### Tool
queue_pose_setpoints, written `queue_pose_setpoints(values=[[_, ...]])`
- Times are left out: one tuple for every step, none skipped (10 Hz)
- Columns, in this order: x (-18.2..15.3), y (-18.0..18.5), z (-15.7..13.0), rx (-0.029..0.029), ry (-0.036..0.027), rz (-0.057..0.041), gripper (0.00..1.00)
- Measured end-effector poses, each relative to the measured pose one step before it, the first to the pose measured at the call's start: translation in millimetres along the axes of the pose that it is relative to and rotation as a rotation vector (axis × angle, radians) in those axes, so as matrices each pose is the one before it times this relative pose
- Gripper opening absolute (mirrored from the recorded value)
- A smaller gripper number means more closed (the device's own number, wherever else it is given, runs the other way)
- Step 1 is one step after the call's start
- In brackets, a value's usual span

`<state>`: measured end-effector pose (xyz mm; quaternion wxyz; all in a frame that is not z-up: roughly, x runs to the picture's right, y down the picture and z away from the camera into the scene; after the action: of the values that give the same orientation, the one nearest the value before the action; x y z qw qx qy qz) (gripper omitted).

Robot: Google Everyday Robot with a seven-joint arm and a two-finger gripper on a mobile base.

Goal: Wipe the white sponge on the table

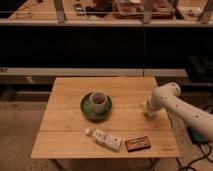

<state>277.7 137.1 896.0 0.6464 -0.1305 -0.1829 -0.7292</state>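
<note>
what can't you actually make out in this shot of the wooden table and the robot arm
- Small off-white sponge: camera view, not separable from the white gripper, which sits low over the light wooden table near its right edge.
- Print on the white capped carton and the dark orange-edged box: too small.
- White robot arm: cut off by the right edge.
- Shelf items: cut off by the top edge, dim.
</note>
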Motion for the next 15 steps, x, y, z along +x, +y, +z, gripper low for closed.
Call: queue_pose_setpoints(values=[[-3.24,0.60,4.37,-0.00427,-0.02210,0.00571,0.14],[-3.26,-2.55,4.03,0.00144,-0.02050,-0.00116,0.04],[-1.43,-2.60,1.72,0.00450,-0.01133,-0.00286,0.00],[-1.91,-3.79,1.07,0.01154,-0.01413,-0.00167,0.00],[-2.55,-6.64,-0.22,0.02428,-0.01643,-0.00076,0.00],[-2.27,-6.51,-1.49,0.02914,-0.01274,0.00161,0.00],[-2.34,-4.27,-1.77,0.02728,-0.00941,0.00465,0.00],[-2.65,-10.93,-3.38,0.05494,-0.01753,0.00817,0.00],[-2.83,-13.18,-4.08,0.06035,-0.01653,0.00485,0.00],[-3.55,-10.72,-2.70,0.04372,-0.01384,-0.00116,0.00],[-4.82,-13.52,-4.08,0.04644,-0.01533,-0.01663,0.00],[-2.48,-8.18,-2.98,0.01536,-0.00611,-0.02368,0.00],[-2.93,-5.81,0.33,-0.00545,-0.00686,-0.02750,0.00],[-3.94,-7.44,2.80,-0.01672,-0.00606,-0.03555,0.00],[-4.18,-10.03,2.87,-0.02181,-0.00380,-0.04263,0.00]])
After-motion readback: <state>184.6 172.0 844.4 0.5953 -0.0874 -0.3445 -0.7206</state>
